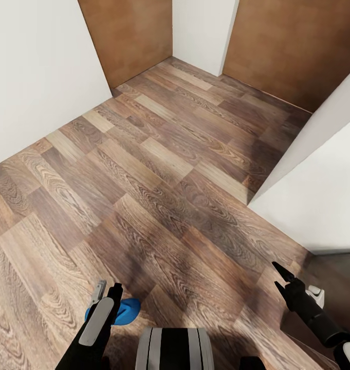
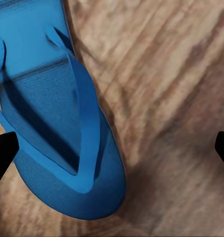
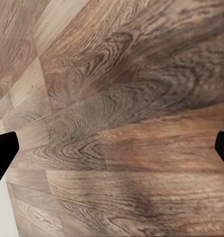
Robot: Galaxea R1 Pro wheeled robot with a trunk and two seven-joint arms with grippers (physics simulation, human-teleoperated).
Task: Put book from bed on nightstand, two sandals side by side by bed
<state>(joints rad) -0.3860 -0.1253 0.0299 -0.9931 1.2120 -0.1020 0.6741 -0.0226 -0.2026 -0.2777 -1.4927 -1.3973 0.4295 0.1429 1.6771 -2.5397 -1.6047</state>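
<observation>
Biggest risk here: the sandal point(image 2: 57, 118) looks pinched only at one edge by the left gripper point(image 1: 107, 298), so it could easily be dropped or swung loose while being carried, since bed and nightstand aren't around yet. Left arm is held low at the near left with the sandal dangling over the floor point(image 1: 159, 169). The right gripper point(image 1: 280, 277) is kept out at the near right, jaws spread, nothing held.

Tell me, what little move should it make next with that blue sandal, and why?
Probably roll on toward the bedroom, left arm steady. The sandal seems to hang at the left gripper, though the wrist view shows its fingertips wide apart, so the hold is uncertain. Ahead lie plank floor, white walls and brown doors.
</observation>
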